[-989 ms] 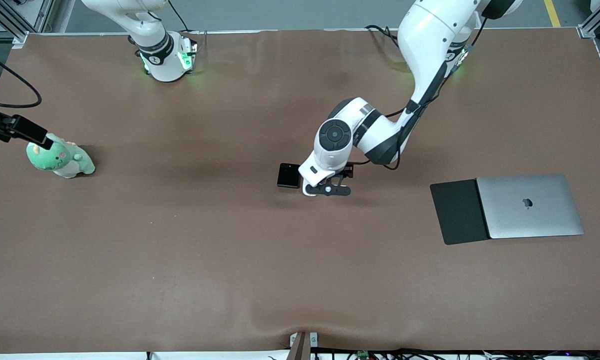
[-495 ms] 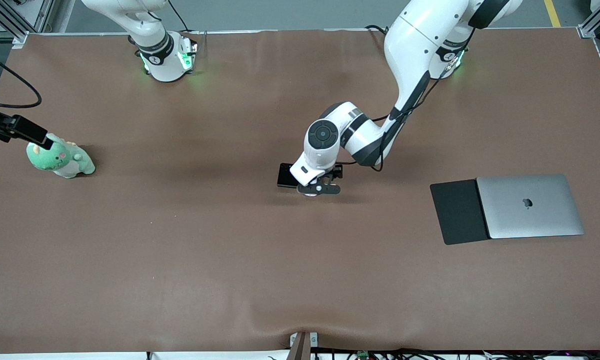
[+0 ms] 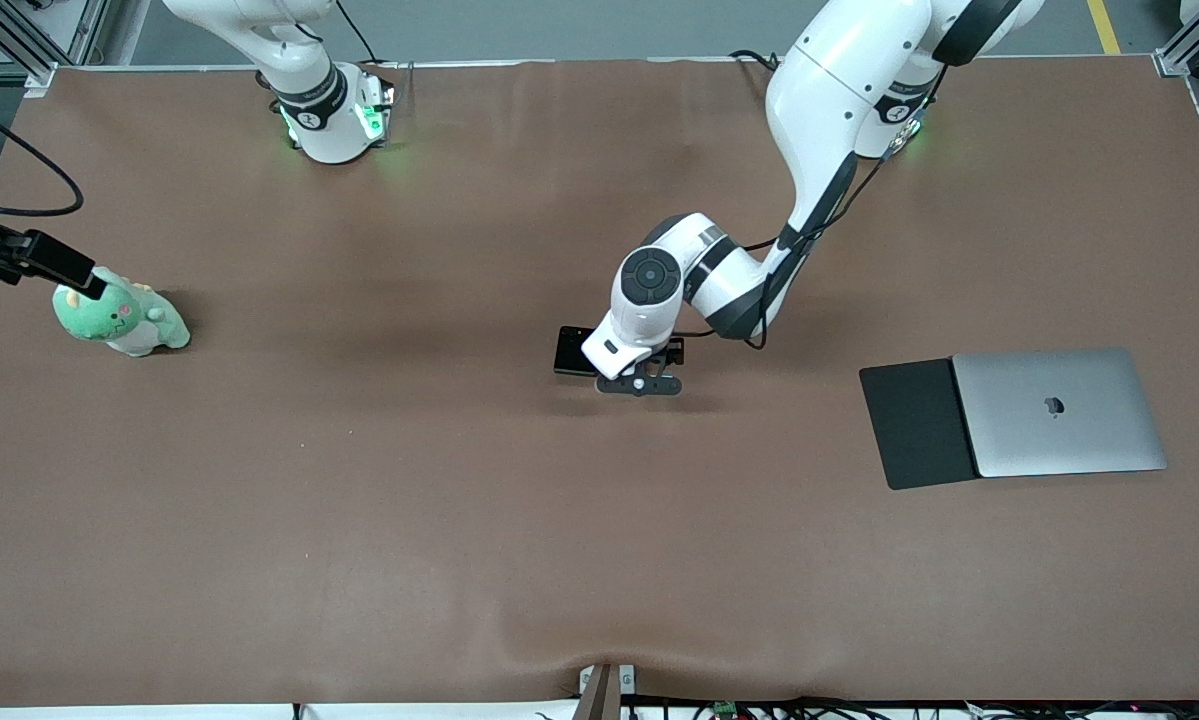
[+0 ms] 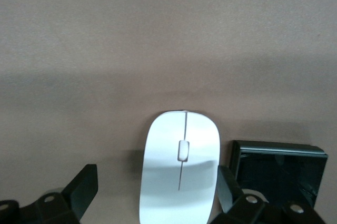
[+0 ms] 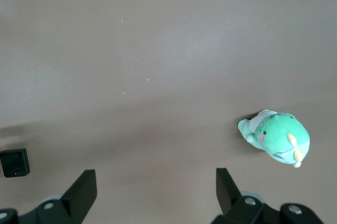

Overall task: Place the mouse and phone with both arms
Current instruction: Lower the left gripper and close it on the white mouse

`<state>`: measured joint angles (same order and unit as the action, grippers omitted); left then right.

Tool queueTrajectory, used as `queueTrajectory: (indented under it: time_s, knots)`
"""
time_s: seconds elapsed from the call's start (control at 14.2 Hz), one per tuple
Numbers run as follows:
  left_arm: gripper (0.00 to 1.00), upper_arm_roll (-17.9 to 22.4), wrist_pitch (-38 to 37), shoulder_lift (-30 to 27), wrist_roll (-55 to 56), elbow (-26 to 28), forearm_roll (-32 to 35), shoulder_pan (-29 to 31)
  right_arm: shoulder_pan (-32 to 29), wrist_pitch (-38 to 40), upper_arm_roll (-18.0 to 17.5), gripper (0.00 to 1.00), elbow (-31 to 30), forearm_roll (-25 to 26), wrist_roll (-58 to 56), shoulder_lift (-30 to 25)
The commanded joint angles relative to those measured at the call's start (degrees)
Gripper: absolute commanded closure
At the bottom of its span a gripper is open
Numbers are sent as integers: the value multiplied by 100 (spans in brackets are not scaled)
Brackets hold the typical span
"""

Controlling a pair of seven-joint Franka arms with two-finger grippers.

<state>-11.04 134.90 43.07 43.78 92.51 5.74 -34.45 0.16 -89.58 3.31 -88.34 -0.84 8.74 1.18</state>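
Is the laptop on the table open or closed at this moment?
Closed. The silver laptop lies flat with its lid down and the logo facing up; no screen or keyboard shows. It partly overlaps the black mouse pad.

A high front camera looks down over the whole brown table [image 3: 359, 520], arm bases at twelve o'clock. The left wrist camera stares straight down, close over the mouse [image 4: 180, 174] and phone [image 4: 276, 174]. The right wrist camera hangs higher, sharing the phone [image 5: 14, 163] and the green plush toy [image 5: 277, 137] with the front view.

Brown table [image 3: 379, 520]: phone [image 3: 575, 350], laptop [image 3: 1059, 412], plush [image 3: 119, 318]
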Motion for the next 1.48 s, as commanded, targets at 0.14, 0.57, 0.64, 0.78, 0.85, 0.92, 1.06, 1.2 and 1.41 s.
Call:
queueTrajectory:
  time_s: [0.14, 0.57, 0.64, 0.78, 0.85, 0.92, 1.06, 1.2, 1.41]
  knots:
    - [0, 14, 46, 122, 175, -189, 155, -62, -42, -15, -32, 0, -17, 67, 31, -3]
    - [0, 14, 72, 290, 184, -312, 155, -80, -33, -68, -32, 0, -17, 67, 14, 5]
    - [0, 14, 72, 281, 210, -312, 164, -80, -24, -137, -32, 0, -17, 75, -21, -3]
    - [0, 14, 72, 272, 228, -312, 173, -97, -16, -147, -32, 0, -52, 75, -170, -3]
    - [0, 14, 72, 289, 237, -312, 164, -167, -16, -147, -32, 0, -52, 75, -197, -3]
    - [0, 22, 72, 298, 237, -312, 164, -176, -16, -147, -32, 0, -70, 75, -197, -3]
    - [0, 23, 72, 333, 254, -312, 164, -185, -16, -138, -32, 0, -70, 75, -188, -3]
    - [0, 23, 72, 342, 263, -304, 164, -194, -24, -138, -32, 0, -70, 75, -188, -3]
    - [0, 23, 72, 342, 351, -295, 173, -185, -33, -138, -32, 0, -70, 75, -197, -3]
